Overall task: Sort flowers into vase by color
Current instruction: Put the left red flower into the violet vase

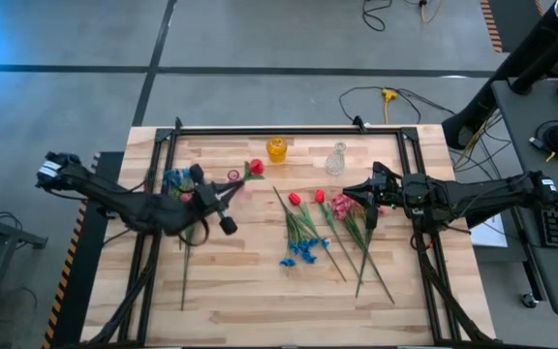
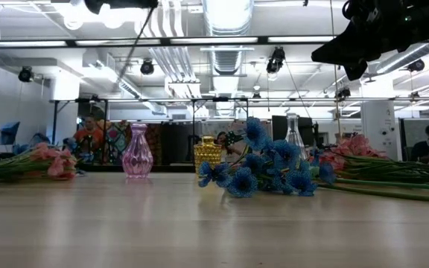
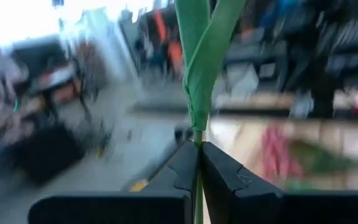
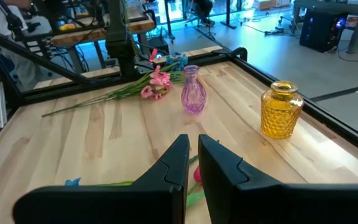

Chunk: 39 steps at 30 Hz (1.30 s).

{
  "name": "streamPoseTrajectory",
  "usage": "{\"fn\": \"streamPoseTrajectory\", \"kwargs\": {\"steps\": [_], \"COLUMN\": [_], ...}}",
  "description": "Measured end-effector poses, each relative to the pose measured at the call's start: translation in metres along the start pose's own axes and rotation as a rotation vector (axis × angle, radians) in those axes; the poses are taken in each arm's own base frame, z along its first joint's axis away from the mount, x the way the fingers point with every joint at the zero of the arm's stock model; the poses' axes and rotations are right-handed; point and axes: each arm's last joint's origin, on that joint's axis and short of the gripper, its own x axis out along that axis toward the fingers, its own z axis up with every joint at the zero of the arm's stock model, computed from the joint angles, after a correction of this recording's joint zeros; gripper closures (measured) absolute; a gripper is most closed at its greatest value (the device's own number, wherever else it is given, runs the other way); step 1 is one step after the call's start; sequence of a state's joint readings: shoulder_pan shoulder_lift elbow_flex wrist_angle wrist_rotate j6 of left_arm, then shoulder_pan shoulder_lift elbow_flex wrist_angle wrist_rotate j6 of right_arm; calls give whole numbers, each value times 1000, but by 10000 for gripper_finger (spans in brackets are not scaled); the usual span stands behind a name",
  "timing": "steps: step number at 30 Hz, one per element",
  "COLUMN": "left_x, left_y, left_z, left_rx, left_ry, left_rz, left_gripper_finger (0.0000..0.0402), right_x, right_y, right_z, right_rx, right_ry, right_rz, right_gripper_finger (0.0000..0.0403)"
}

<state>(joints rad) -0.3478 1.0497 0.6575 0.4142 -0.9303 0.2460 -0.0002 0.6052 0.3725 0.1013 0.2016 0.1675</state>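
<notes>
High view: left gripper (image 1: 229, 225) carries a red flower (image 1: 256, 167) near the pink vase (image 1: 233, 175); right gripper (image 1: 349, 194) hovers over flowers lying on the worktop (image 1: 260, 291).
Low view: vase mouths unclear.
Left wrist: jaws clamped on the stem; keep it upright.
Right wrist: jaws nearly together, empty.

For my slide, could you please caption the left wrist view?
Left tool shut on a green flower stem, lifted above the table.
</notes>
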Motion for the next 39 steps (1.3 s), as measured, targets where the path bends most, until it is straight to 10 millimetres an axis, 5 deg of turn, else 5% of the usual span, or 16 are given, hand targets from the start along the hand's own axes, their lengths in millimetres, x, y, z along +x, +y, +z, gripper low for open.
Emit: {"fn": "streamPoseTrajectory", "kwargs": {"steps": [5, 12, 28, 39], "left_x": [11, 26, 26, 25], "left_y": [24, 56, 72, 74], "left_z": [-30, -63, -58, -58], "left_rx": [-111, -213, -219, -201], "left_ry": [-229, -250, -152, -125], "left_rz": [-27, -1, 269, 306], "left_gripper_finger": [401, 401, 401, 401], "right_x": [0, 0, 1, 1], "right_y": [0, 0, -1, -2], "right_z": [0, 0, -7, -11], "right_rx": [-4, 3, 3, 12], "right_ry": [0, 0, 20, 24], "right_rz": [0, -1, -12, -14], "right_gripper_finger": [374, 374, 374, 374]}}
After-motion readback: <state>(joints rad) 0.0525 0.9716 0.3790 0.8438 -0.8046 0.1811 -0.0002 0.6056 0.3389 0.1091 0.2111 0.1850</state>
